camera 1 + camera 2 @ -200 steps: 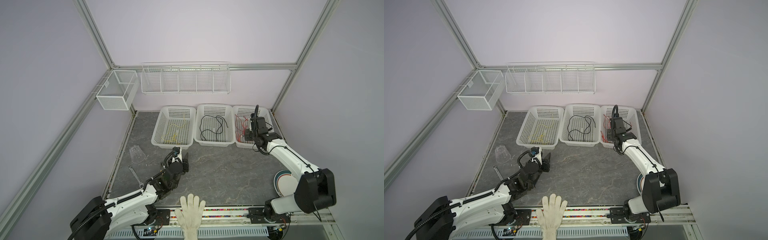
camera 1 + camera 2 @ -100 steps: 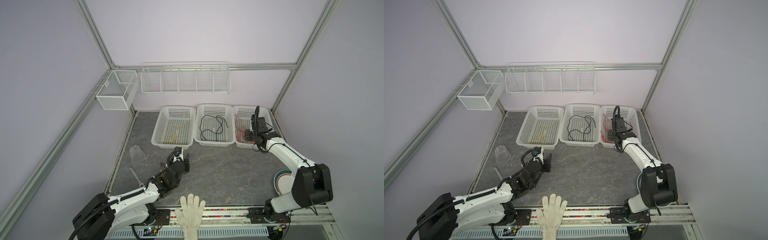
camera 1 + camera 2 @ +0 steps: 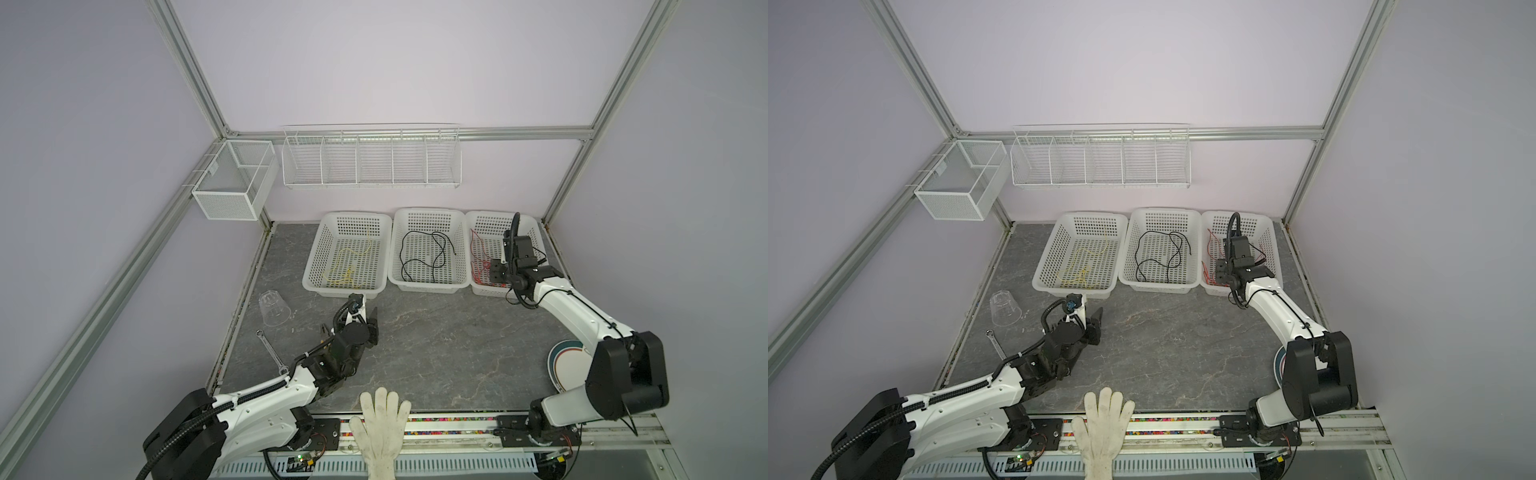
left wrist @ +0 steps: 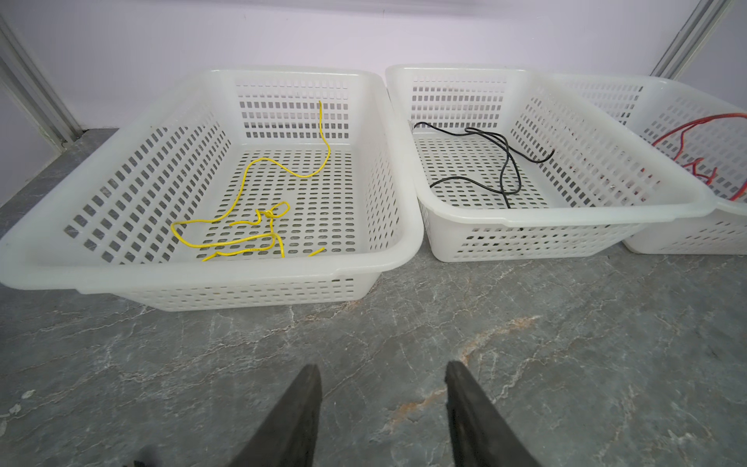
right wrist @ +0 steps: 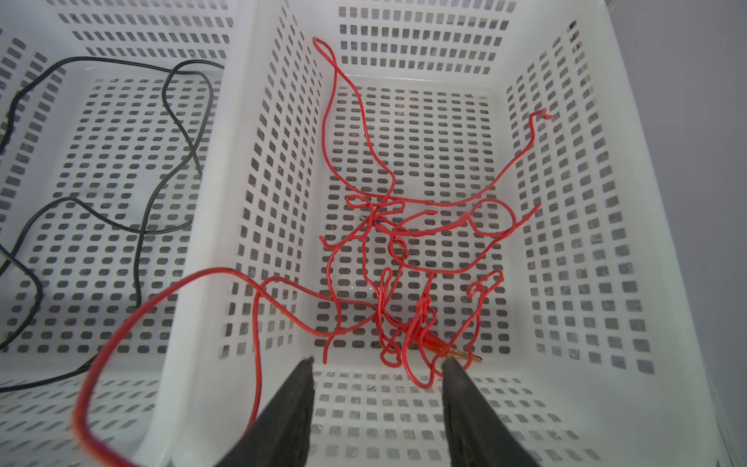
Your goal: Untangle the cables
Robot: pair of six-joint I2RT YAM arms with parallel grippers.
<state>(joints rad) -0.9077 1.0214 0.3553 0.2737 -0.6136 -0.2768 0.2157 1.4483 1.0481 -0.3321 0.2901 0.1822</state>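
Each of the three cables lies in its own white basket. The yellow cable (image 3: 347,266) (image 4: 269,214) is in the left basket (image 4: 400,182), the black cable (image 4: 502,170) in the middle basket (image 4: 566,214). The red cable (image 5: 384,307) (image 3: 482,266) is a loose tangle in the right basket (image 5: 646,202); one blurred loop of it arches over the wall towards the middle basket. My right gripper (image 5: 378,361) (image 3: 496,272) hangs open over that basket's near end, with nothing between its fingers. My left gripper (image 4: 382,366) (image 3: 370,316) is open over bare table in front of the left basket.
An upturned clear cup (image 3: 274,307) and a wrench (image 3: 270,351) lie at the table's left edge. A white glove (image 3: 382,428) rests on the front rail and a plate (image 3: 567,365) sits by the right arm's base. A wire shelf (image 3: 370,158) and a mesh box (image 3: 232,183) hang on the walls.
My right gripper has gone from shut to open, and the red cable is free of it in the right basket. The left gripper has opened a little wider.
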